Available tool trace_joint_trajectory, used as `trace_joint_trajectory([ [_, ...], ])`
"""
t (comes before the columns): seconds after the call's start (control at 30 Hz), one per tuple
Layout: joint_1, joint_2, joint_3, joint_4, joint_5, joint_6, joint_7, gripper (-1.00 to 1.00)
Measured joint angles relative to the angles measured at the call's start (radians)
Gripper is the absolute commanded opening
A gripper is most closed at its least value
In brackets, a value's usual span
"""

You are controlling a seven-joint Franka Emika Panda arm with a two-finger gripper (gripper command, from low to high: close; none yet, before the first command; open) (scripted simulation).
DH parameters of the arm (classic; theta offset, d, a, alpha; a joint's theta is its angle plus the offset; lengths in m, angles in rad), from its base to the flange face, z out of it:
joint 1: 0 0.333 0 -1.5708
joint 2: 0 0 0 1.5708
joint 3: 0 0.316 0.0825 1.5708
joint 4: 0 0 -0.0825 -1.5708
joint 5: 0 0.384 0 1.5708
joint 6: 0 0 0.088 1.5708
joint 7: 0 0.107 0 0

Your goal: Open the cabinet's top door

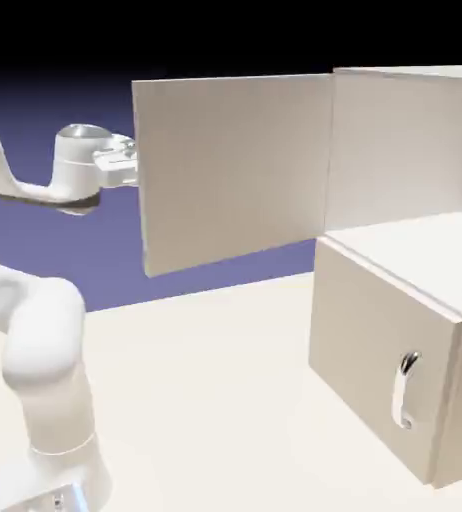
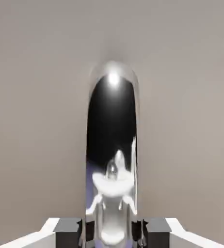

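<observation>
In the upper middle of the exterior view, the flat beige-grey top door (image 1: 237, 170) is swung wide; my white two-finger gripper (image 2: 112, 231) grasps its curved chrome handle (image 2: 112, 121), so I'd ease off gently, then back straight away

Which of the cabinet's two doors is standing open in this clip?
The top door, swung out with the gripper at it; the lower door, with its handle in view, is closed.

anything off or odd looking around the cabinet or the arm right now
Nothing stands out as damaged or askew. The top door stands wide open with the gripper on its handle, and the lower door looks closed.
</observation>
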Motion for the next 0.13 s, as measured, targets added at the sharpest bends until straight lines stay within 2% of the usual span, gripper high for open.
trace_joint_trajectory([
  [0.1, -0.109, 0.014, 0.087, 0.095, 0.033, -0.069, -0.002, -1.0],
  [0.13, -0.14, 0.015, 0.111, 0.122, 0.042, -0.088, -0.004, 1.0],
])
